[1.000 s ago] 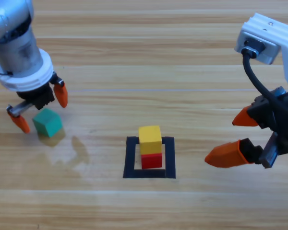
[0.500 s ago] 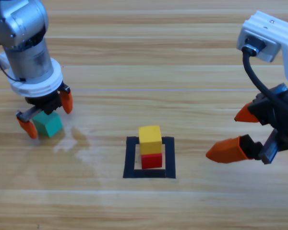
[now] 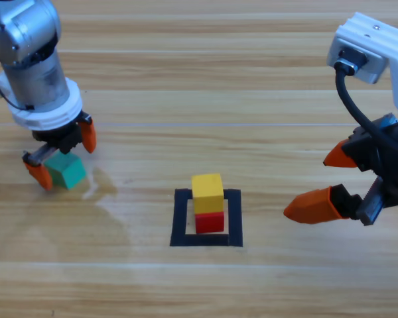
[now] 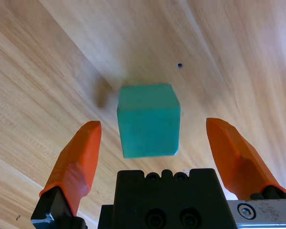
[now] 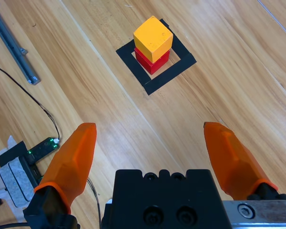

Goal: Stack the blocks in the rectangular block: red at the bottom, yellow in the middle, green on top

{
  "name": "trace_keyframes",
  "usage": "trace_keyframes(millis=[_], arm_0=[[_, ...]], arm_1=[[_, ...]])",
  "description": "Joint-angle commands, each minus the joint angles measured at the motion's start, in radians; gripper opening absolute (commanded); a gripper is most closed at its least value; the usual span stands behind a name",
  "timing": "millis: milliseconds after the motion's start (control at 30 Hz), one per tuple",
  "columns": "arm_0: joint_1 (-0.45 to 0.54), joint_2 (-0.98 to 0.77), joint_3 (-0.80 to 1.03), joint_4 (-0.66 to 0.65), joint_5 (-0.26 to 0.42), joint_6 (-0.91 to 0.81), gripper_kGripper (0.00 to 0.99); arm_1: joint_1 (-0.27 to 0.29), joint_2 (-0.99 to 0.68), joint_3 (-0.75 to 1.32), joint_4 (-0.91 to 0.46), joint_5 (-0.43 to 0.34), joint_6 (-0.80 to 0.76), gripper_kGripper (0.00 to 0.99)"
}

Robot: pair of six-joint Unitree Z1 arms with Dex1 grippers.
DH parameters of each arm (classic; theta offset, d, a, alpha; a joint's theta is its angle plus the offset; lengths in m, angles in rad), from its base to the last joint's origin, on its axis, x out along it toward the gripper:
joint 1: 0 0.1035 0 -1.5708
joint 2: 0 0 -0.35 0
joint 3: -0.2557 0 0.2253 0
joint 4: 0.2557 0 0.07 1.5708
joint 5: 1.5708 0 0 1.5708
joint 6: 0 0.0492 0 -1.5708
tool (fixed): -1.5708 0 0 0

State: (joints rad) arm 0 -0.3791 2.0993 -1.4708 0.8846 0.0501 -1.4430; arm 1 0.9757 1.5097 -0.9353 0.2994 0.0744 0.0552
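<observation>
Left gripper (jaws wide) straddles green.

No text, label, brand, number or sign can be read anywhere in these views: the cubes, the tape outline and the bench all show plain surfaces.

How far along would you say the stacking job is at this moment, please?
Done: the yellow cube sits on the red cube inside the black tape square. In hand: the left gripper straddles the green cube on the table, jaws open and not touching it. Left: grasp it and top the stack. The right gripper waits open at the right.
</observation>
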Motion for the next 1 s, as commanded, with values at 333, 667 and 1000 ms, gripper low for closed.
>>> trace_keyframes(millis=[333, 667, 1000], arm_0=[[0.046, 0.073, 0.013, -0.027, -0.013, -0.017, 0.933], [-0.009, 0.074, 0.021, -0.036, -0.009, -0.039, 0.825], [-0.046, 0.056, 0.055, -0.049, -0.004, -0.01, 0.574]], arm_1=[[-0.028, -0.011, 0.035, -0.028, -0.033, 0.006, 0.99], [-0.028, -0.011, 0.036, -0.028, -0.036, 0.006, 0.989], [-0.028, -0.011, 0.036, -0.029, -0.039, 0.009, 0.989]])
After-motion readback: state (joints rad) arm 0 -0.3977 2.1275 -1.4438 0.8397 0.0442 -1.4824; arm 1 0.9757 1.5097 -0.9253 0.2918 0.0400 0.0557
